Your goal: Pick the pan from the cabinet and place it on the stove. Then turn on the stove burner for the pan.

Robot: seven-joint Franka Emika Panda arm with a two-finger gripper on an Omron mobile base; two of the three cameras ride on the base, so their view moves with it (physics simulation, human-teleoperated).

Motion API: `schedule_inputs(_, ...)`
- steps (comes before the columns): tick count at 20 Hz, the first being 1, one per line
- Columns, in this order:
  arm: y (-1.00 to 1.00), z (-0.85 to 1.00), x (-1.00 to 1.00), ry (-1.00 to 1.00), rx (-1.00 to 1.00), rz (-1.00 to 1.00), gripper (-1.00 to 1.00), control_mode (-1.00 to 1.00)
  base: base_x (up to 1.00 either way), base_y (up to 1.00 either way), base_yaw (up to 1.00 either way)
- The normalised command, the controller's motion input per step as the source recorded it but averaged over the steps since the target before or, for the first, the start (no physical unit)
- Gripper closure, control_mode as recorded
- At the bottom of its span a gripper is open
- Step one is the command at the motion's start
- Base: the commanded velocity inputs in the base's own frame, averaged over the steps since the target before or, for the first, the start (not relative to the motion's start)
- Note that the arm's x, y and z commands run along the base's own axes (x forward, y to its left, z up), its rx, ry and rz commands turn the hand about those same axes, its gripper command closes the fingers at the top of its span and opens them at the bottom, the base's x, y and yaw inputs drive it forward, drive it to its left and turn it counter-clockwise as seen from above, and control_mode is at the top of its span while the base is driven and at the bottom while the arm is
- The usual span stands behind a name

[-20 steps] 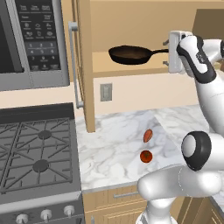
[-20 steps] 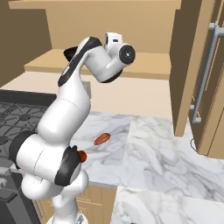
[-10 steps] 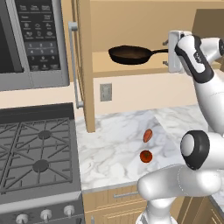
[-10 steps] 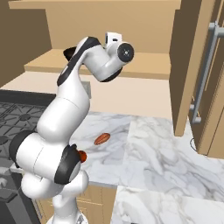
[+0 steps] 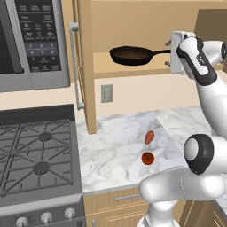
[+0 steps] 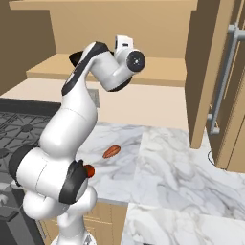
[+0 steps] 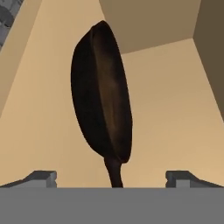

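A matt, dark brown-black pan with a faintly sheened bowl and thin black handle sits on the smooth, light tan wood of the cabinet shelf. The cabinet's door carries a long brushed grey metal bar handle. Below, the countertop is polished white marble with soft grey veining. To the left, the stove shows rough dark grey cast grates and shiny silver knobs, under a steel-framed microwave with a glossy dark panel. The robot's hand is smooth white plastic.
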Motion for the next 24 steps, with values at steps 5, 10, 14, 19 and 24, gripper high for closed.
schedule_inputs(5,0.09,-0.04,0.52,-0.06,-0.01,0.0,-1.0,-1.0,0.0,0.0,0.0)
schedule_inputs(10,0.04,0.06,0.57,0.01,0.0,0.0,-1.0,-1.0,0.0,0.0,0.0)
schedule_inputs(14,0.0,0.07,0.46,0.08,0.0,0.02,-1.0,-1.0,0.0,0.0,0.0)
schedule_inputs(19,-0.01,0.0,0.29,0.11,0.0,0.04,-1.0,-1.0,0.0,0.0,0.0)
schedule_inputs(24,0.0,0.0,0.29,0.07,0.0,0.05,-1.0,-1.0,0.0,0.0,0.0)
